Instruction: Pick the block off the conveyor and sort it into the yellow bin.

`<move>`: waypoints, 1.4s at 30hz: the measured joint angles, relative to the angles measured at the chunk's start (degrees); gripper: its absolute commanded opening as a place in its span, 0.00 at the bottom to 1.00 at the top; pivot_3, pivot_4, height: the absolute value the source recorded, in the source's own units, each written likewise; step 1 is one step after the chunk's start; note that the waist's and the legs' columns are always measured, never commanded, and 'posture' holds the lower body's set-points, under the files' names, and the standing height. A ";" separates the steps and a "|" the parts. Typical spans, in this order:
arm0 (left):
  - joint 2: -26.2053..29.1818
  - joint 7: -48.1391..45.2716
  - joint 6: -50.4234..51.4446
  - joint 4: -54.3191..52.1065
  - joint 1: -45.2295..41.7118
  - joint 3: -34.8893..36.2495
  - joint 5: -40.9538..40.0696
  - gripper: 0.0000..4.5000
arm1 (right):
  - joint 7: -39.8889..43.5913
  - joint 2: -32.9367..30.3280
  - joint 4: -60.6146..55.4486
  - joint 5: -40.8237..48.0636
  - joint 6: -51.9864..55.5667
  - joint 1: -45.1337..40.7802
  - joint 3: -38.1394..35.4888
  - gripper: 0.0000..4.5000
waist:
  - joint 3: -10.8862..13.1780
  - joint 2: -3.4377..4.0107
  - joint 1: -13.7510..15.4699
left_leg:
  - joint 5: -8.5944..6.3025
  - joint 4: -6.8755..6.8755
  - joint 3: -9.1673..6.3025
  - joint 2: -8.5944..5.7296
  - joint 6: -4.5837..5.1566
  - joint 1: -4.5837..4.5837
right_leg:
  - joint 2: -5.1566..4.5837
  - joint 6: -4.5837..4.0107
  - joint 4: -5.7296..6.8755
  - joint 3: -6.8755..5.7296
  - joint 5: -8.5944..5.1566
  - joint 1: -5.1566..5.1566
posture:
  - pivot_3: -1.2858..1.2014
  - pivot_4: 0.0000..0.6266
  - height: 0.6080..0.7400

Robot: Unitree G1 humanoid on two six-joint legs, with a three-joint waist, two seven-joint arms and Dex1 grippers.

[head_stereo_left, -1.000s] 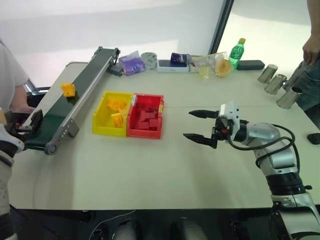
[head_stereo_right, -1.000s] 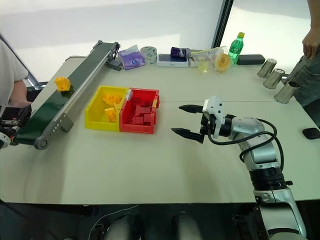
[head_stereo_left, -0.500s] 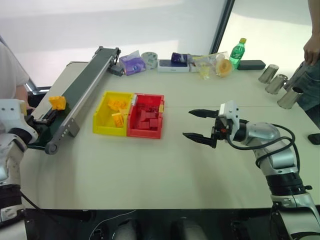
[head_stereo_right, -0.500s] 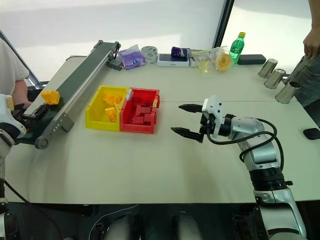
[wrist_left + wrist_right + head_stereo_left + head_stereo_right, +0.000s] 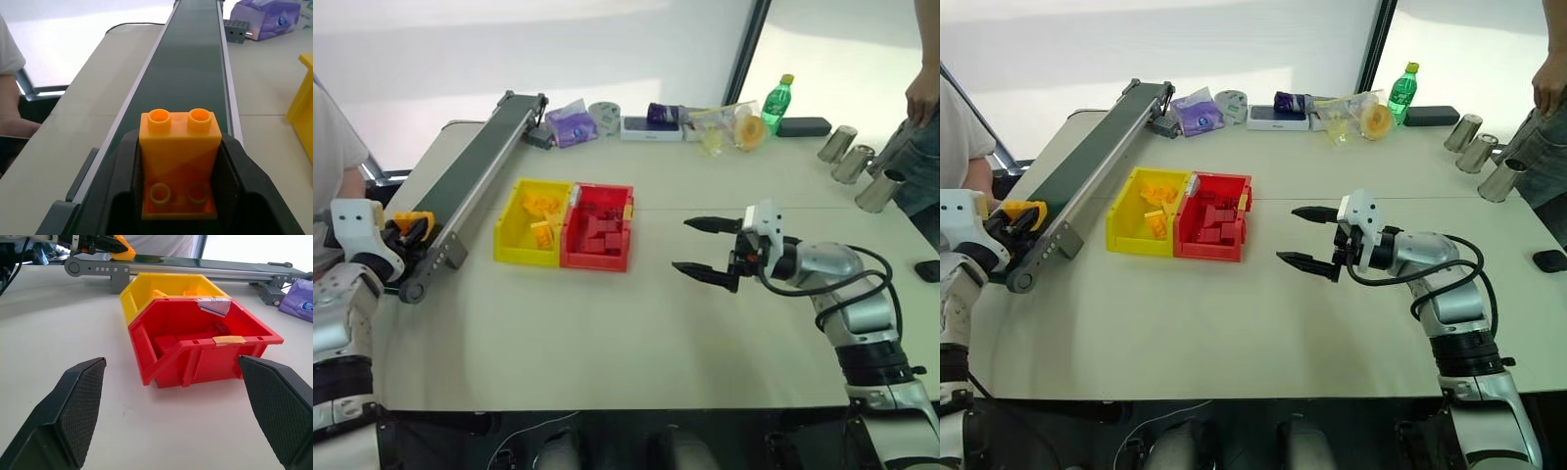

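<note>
Left gripper [image 5: 178,196] jaws clenched on the block [image 5: 178,164], one black finger [image 5: 126,181] flat against each side. Block is upright, two studs on top, sitting at the near end of the conveyor [image 5: 470,186], right by the end roller. In the left wrist view the dark belt runs straight away from the block.

Right gripper [image 5: 703,249] jaws released, spread wide, nothing between them. It hangs over bare bench [image 5: 607,333], well apart from the conveyor, on the far side of the two bins from it, fingers pointing toward the red bin [image 5: 597,227].

Yellow bin [image 5: 532,223] sits just beside the conveyor rail, joined to the red bin on the side away from the conveyor. Yellow bin holds several yellow-orange bricks, red bin holds red bricks.

Past the conveyor's far end, along the bench's back edge: purple bag [image 5: 572,123], green bottle [image 5: 777,104]. Metal cups [image 5: 854,164] near the bench corner farthest from the conveyor.
</note>
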 measured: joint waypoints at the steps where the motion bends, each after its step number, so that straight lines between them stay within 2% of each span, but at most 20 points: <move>1: -0.03 0.04 0.25 -0.77 0.52 0.24 -0.21 0.29 | -0.01 0.00 -0.04 0.00 0.00 0.10 -0.02 1.00 | 0.00 0.00 0.00 | 0.00 0.00 0.00 0.00 0.00 0.00 | 0.00 0.00 0.00 0.00 0.00 0.00 | 0.52 0.24 1.00; 8: -3.48 -1.01 7.09 -15.93 0.72 0.98 -7.89 0.29 | -0.04 -0.02 -0.63 0.00 -0.12 0.63 -0.25 1.00 | 0.00 0.00 0.33 | 0.00 0.08 -0.06 -0.04 0.00 -0.02 | 0.01 0.02 0.01 0.00 0.01 0.07 | 0.52 0.24 1.00; 12: -6.52 -1.63 10.22 -21.22 -3.91 -5.83 -8.85 0.29 | -0.10 0.02 -0.56 -0.05 -0.20 0.56 -0.26 1.00 | 0.00 0.00 0.29 | 0.00 0.12 -0.08 -0.10 0.00 0.01 | 0.07 0.02 0.03 0.00 0.01 0.13 | 0.52 0.24 1.00; 17: -14.03 2.00 5.77 -12.82 -12.72 -15.93 -0.82 0.29 | -0.82 0.14 -1.07 -0.11 -0.21 0.52 -0.19 1.00 | 0.00 0.00 0.20 | 0.01 0.16 -0.08 -0.21 0.00 0.01 | 0.11 0.03 0.03 0.00 0.01 0.14 | 0.52 0.24 1.00; 20: -17.56 4.91 2.24 -5.22 -15.70 -16.82 2.75 0.29 | -1.41 0.03 -1.62 -0.08 -0.17 0.84 -0.39 1.00 | 0.00 0.00 -0.19 | 0.01 0.11 -0.07 -0.16 -0.01 0.01 | 0.16 0.02 0.03 0.02 0.01 0.06 | 0.52 0.24 1.00; 26: -18.94 5.84 -2.43 4.04 -18.99 -17.00 6.03 0.29 | -3.27 0.00 -3.93 0.51 0.68 1.58 -1.21 1.00 | 0.00 0.00 0.14 | 0.03 0.10 -0.03 -0.17 -0.03 -0.01 | 0.13 0.03 0.03 0.01 0.01 0.03 | 0.52 0.24 1.00; 27: -19.08 5.20 -2.68 4.78 -19.05 -16.78 6.00 0.52 | -3.55 0.00 -4.17 0.71 1.02 1.73 -1.65 1.00 | 0.00 0.00 0.15 | 0.03 0.11 -0.03 -0.17 -0.03 -0.01 | 0.13 0.03 0.03 0.01 0.01 0.04 | 0.52 0.24 1.00; 29: -19.22 4.44 -2.95 5.66 -19.05 -16.36 5.99 0.69 | -3.98 0.00 -4.58 0.82 1.32 2.05 -2.10 1.00 | 0.00 0.00 0.25 | 0.03 0.12 -0.05 -0.17 -0.03 -0.02 | 0.13 0.03 0.03 0.00 0.01 0.04 | 0.52 0.24 1.00; 31: -19.32 3.95 -3.50 5.68 -19.05 -16.21 5.89 0.94 | -4.26 0.04 -4.66 0.93 1.59 2.22 -2.14 1.00 | 0.00 0.00 0.26 | 0.03 0.13 -0.04 -0.17 -0.03 -0.02 | 0.13 0.03 0.03 0.00 0.01 0.05 | 0.52 0.24 1.00; 32: -19.43 3.22 -3.49 5.46 -18.96 -16.00 5.43 0.99 | -4.43 0.07 -4.70 1.05 1.66 2.23 -2.14 1.00 | 0.00 0.00 0.23 | 0.03 0.13 -0.04 -0.17 -0.03 -0.02 | 0.13 0.03 0.03 0.00 0.01 0.05 | 0.52 0.24 1.00; 38: -19.28 0.05 -2.65 -2.35 -15.57 -14.59 2.25 0.99 | -4.58 0.15 -5.05 1.13 1.91 2.21 -2.14 1.00 | 0.00 0.00 0.06 | 0.03 0.12 -0.05 -0.15 -0.03 -0.02 | 0.15 0.03 0.04 0.01 0.01 0.05 | 0.52 0.24 1.00; 42: -16.36 -2.09 -0.01 -10.41 -9.81 -12.32 -0.88 0.99 | -4.53 0.26 -5.06 1.09 1.96 2.04 -1.92 1.00 | 0.00 0.00 -0.24 | 0.03 0.09 -0.05 -0.10 -0.04 0.00 | 0.14 0.03 0.04 0.04 0.00 0.03 | 0.52 0.24 1.00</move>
